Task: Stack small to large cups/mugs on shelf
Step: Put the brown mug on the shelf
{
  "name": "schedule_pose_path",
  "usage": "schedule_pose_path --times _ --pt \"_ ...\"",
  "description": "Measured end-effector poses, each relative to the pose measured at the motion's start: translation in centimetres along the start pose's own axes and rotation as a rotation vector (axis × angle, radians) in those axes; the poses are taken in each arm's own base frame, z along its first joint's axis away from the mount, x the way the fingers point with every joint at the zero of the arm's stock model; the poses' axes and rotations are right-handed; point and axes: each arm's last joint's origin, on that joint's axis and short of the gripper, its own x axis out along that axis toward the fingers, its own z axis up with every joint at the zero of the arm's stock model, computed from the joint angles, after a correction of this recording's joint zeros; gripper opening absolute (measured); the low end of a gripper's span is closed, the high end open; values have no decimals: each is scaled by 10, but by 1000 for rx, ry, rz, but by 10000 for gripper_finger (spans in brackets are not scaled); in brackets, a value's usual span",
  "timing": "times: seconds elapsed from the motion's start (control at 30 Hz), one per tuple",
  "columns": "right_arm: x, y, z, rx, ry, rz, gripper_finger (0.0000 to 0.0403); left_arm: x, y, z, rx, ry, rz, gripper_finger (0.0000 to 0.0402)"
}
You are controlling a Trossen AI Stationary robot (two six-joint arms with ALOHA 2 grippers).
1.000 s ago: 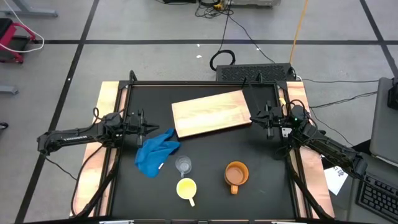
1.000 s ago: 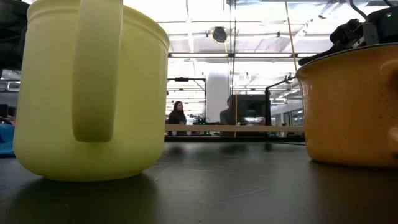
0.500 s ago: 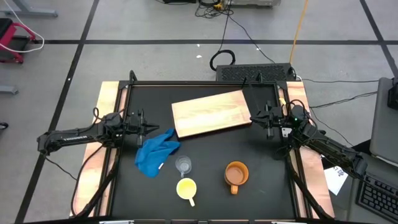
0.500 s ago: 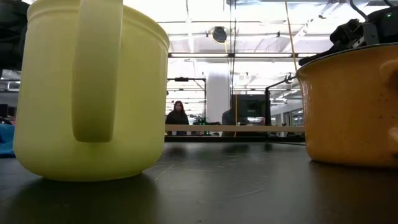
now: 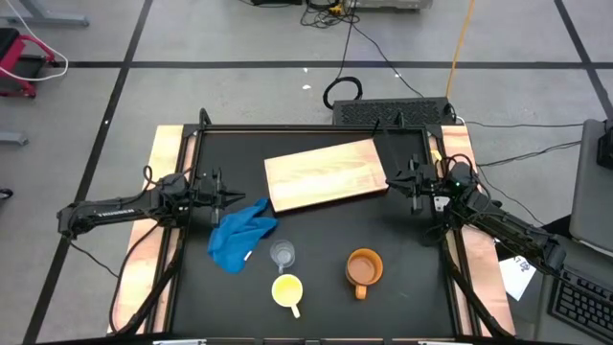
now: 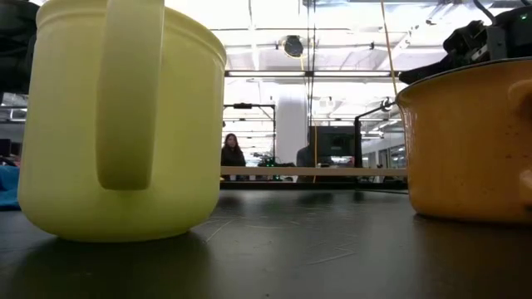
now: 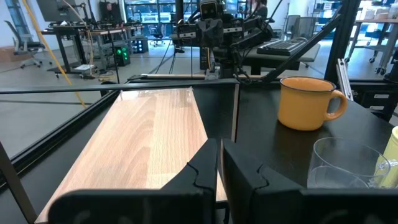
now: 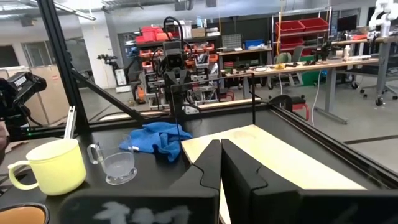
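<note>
On black tabletop, pale-grained flat wood shelf, glossy orange-brown mug, left end effector nearly closed, right end effector closed, both empty

Light: bright, even, from overhead fixtures.
Shadows: faint.
Glare: blown-out ceiling in low view.
Blur: yellow mug soft up close.

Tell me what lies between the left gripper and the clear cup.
In the high view, the blue cloth lies crumpled between the left gripper and the clear cup, closer to the gripper's side.
</note>
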Motion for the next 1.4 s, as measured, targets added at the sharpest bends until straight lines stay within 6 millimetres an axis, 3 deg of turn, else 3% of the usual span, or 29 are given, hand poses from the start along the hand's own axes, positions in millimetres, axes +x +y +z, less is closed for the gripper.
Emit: schedule_pose_path --times 0.73,1.1,1.4 --pt "0 0 2 -28 -21 3 0 -1 -2 15 -94 -154 -62 26" --pt "0 1 6 -57 -58 8 0 -1 -2 15 -85 -152 -69 2" --pt "0 1 6 -56 -56 8 0 -2 -7 16 -61 -152 -253 3"
